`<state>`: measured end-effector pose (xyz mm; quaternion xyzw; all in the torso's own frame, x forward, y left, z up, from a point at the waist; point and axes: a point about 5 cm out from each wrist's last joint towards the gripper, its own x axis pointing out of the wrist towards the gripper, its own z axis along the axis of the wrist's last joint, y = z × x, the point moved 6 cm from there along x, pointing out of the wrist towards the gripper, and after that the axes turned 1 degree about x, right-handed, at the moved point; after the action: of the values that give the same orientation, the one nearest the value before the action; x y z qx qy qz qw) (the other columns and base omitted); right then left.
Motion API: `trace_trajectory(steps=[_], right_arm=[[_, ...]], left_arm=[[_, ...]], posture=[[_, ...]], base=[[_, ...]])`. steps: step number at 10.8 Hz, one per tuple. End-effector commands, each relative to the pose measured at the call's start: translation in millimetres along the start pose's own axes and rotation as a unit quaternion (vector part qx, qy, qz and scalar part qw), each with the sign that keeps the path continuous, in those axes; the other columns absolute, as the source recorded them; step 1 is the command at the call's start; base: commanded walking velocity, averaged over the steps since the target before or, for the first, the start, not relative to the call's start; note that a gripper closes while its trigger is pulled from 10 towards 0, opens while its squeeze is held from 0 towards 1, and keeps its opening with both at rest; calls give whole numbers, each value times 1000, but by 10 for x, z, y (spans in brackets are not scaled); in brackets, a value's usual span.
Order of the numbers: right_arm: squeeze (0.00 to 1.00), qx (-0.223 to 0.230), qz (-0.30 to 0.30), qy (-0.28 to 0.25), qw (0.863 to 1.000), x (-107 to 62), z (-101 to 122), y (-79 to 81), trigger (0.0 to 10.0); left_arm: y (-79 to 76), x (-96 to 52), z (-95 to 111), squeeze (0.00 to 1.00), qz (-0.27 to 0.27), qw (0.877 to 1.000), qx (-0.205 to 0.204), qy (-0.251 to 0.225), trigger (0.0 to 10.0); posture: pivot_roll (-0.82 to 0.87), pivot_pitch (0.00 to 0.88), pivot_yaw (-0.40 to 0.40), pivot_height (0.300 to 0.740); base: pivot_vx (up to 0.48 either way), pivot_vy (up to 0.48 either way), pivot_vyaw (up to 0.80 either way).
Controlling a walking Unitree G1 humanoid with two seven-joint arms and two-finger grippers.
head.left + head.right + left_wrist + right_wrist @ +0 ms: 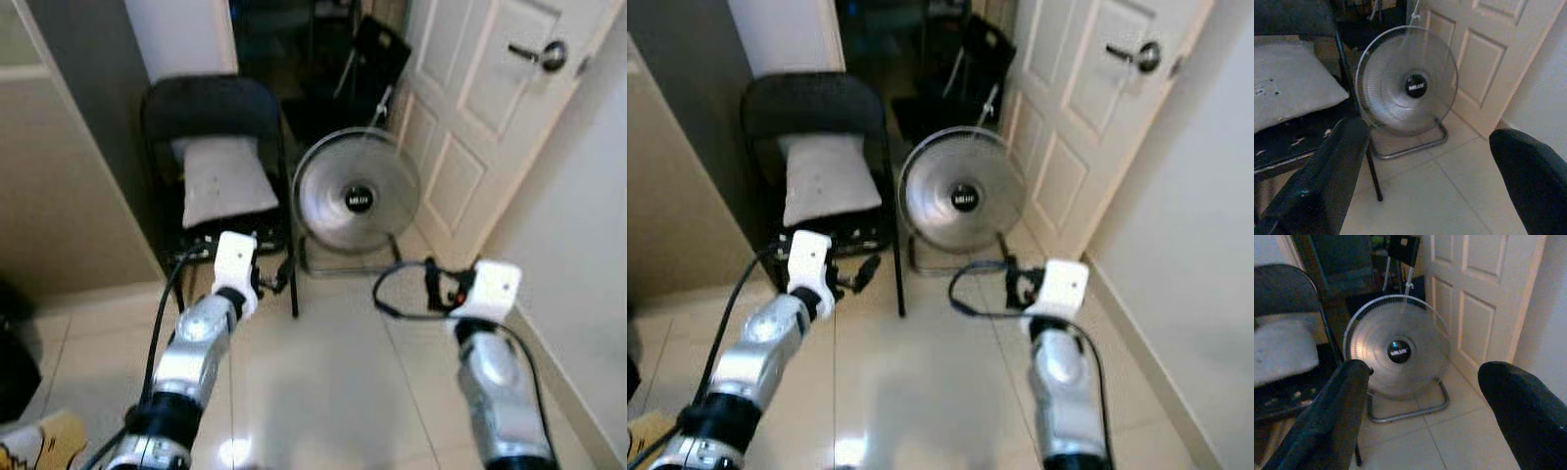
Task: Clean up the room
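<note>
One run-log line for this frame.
left gripper open, raised | right gripper open, raised | ahead: floor fan, chair with pillow | nothing held

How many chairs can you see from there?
2. One black folding chair with a white cushion stands left of the floor fan; a second chair is in the dark area behind the fan. More may be hidden there.

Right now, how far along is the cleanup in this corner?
Nothing here looks done yet. In hand: nothing; the left gripper and right gripper are both open and empty, raised toward the floor fan. Left: the fan stands on the tiles by the white door, and a pillow sits on the black folding chair beside it.
</note>
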<state>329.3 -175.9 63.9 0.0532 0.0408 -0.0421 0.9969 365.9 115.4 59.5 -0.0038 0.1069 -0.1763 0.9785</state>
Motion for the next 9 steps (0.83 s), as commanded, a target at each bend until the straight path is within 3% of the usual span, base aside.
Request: trace_trajectory(steps=[1, 2, 3, 4, 5, 7, 8, 9], right_arm=[[1000, 12, -6, -21, 1000, 3, 106, -23, 10000], [1000, 5, -32, -25, 999, -34, 112, -134, 10000], [1000, -6, -40, -32, 999, -143, 117, -230, 10000], [1000, -34, -48, -27, 998, -370, 6, -425, 10000], [1000, -37, -46, -22, 998, -455, -91, -456, 10000], [1000, -28, -37, -27, 999, -424, -64, -385, 10000], [1000, -28, -33, -23, 999, -399, -64, -375, 10000], [992, -31, -27, -11, 999, -315, -81, -378, 10000]], left_arm=[[-9, 11, 70, 1000, -5, 1000, -6, -7, 10000], [175, -32, 222, 1000, 38, 998, -34, -38, 10000], [263, -117, 286, 1000, 47, 997, -28, -60, 10000], [233, -277, 232, 1000, 30, 997, 6, -72, 10000], [221, -351, 109, 1000, 34, 997, 3, -69, 10000], [171, -358, 120, 1000, 39, 996, -16, -77, 10000], [153, -373, 125, 1000, 42, 996, 9, -74, 10000], [265, -345, 123, 0, 76, 994, 37, -63, 10000]], posture=[[-154, 0, 50, 732], [-164, 0, 46, 732], [-160, 0, 38, 732], [-157, 0, 21, 732], [-153, 0, 3, 732], [-145, 0, -7, 732], [-138, 0, -12, 732], [-133, 0, -13, 732]], base=[[0, 0, 0], [0, 0, 0], [0, 0, 0], [0, 0, 0], [0, 0, 0], [0, 0, 0], [0, 0, 0], [0, 0, 0]])
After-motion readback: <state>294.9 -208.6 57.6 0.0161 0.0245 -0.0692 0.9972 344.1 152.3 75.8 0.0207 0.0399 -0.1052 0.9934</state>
